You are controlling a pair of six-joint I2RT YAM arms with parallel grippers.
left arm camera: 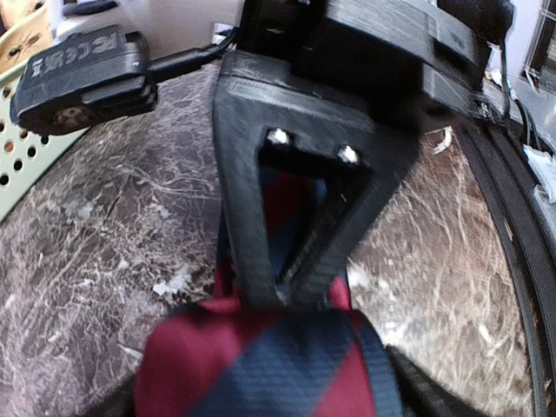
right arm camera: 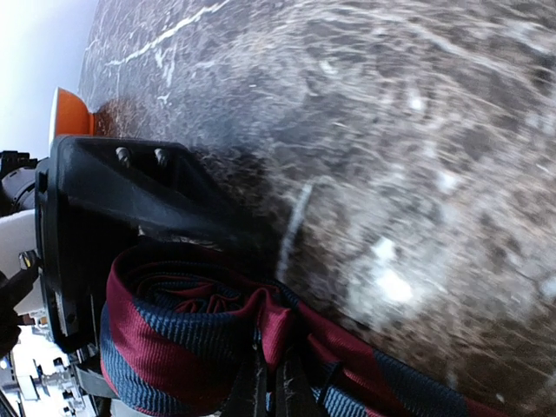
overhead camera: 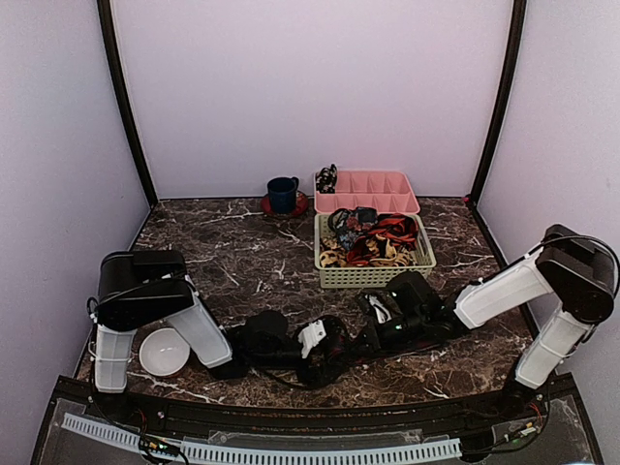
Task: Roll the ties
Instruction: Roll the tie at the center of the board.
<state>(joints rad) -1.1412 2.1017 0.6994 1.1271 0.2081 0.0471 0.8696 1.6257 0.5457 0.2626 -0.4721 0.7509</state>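
A tie (left arm camera: 261, 365) with dark blue and red diagonal stripes lies partly coiled on the marble table between both grippers. My right gripper (right arm camera: 269, 391) is shut, pinching a fold of the tie right beside the coil (right arm camera: 174, 321). From the left wrist view its black fingers (left arm camera: 261, 261) come down onto the fabric. My left gripper (left arm camera: 269, 395) is open, its fingers wide apart at either side of the coil. In the top view both grippers meet near the front middle, left (overhead camera: 329, 351) and right (overhead camera: 363, 334), and they hide the tie.
A green basket (overhead camera: 374, 279) holding several loose ties stands behind the grippers. Behind it is a pink divided tray (overhead camera: 412, 199) with one coiled tie (overhead camera: 326, 179). A blue cup (overhead camera: 283, 194) stands on a red saucer at the back. A white bowl (overhead camera: 164, 351) sits by the left arm.
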